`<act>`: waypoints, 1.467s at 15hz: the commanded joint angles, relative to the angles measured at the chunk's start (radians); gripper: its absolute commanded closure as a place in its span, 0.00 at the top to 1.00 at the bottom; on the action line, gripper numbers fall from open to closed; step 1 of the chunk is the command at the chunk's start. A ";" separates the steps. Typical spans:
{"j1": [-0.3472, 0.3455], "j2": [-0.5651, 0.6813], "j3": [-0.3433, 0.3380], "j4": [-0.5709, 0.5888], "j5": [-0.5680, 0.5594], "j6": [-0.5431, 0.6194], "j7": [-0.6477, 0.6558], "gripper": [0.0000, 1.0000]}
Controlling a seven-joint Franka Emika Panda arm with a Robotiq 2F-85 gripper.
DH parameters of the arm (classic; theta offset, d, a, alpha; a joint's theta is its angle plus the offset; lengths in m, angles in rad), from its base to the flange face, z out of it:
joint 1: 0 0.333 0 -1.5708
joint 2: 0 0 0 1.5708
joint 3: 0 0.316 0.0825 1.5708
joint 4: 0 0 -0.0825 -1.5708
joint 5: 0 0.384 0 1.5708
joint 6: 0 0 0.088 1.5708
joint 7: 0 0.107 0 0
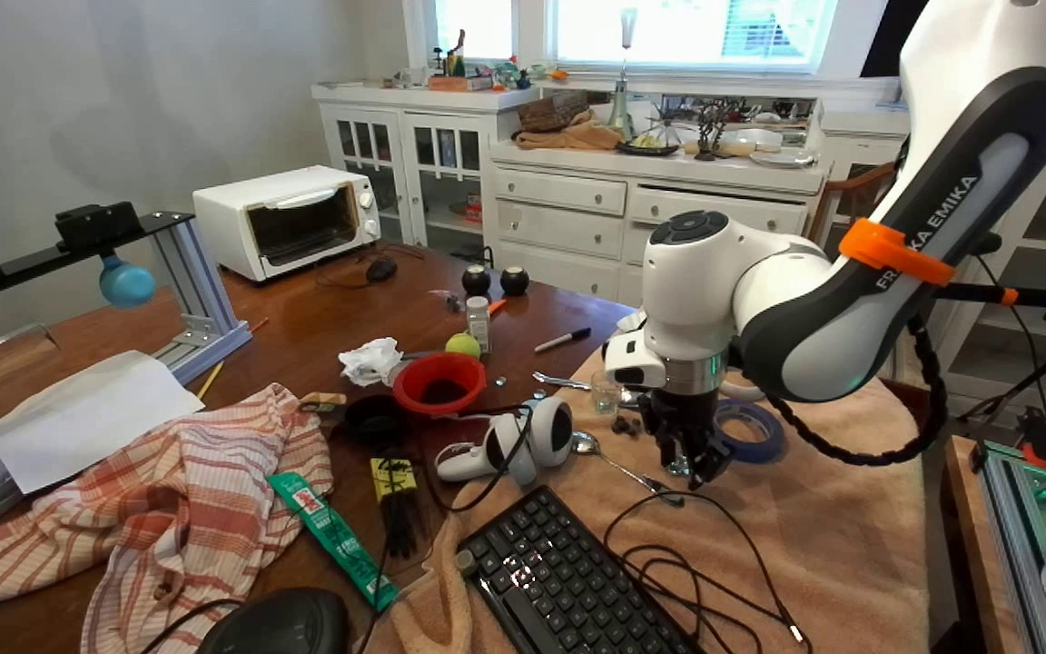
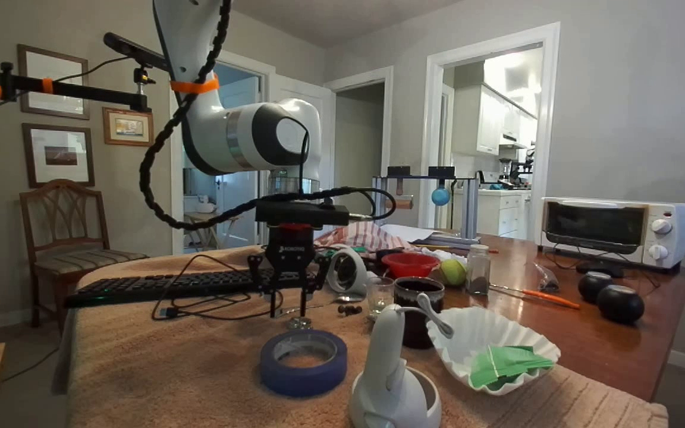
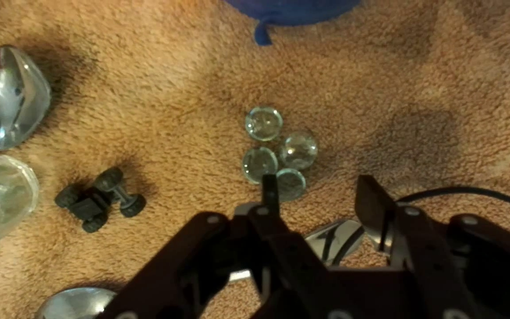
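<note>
Four clear glass pebbles (image 3: 298, 151) lie clustered on a tan towel (image 3: 171, 110) just below the tool (image 3: 319, 195), whose fingers stand apart; a blue tape roll (image 2: 301, 381) and a small dark wheeled toy (image 3: 87, 208) lie near the tool.

The beads (image 3: 287, 153) look like clear glass, smooth and shiny; the towel (image 1: 832, 536) is rough, fuzzy cloth. The end effector (image 3: 317, 188) has a mostly matt finish. The spoon (image 1: 585, 443) is polished metal. Bare parts of the counter (image 1: 369, 313) show glossy wood. The red bowl (image 2: 411, 266) looks like smooth plastic, the striped cloth (image 1: 192, 490) has a matt weave, and the sheet (image 1: 92, 418) is matt paper.
</note>
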State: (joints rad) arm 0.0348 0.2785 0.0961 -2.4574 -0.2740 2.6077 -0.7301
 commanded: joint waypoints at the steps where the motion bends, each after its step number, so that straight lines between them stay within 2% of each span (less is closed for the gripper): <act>1: -0.006 0.026 -0.008 0.015 -0.035 0.021 0.001 0.48; 3: -0.008 0.031 -0.010 0.019 -0.041 0.020 0.001 0.49; 5: -0.008 0.031 -0.010 0.021 -0.042 0.018 0.001 0.47; 6: -0.009 0.032 -0.010 0.021 -0.043 0.018 0.000 0.42; 9: -0.007 0.034 -0.010 0.021 -0.047 0.020 0.001 0.39; 16: -0.003 0.037 -0.012 0.022 -0.066 0.020 0.007 0.40; 22: 0.004 0.043 -0.012 0.022 -0.090 0.023 0.013 0.34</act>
State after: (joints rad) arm 0.0332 0.2962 0.0897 -2.4434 -0.3309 2.6091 -0.7300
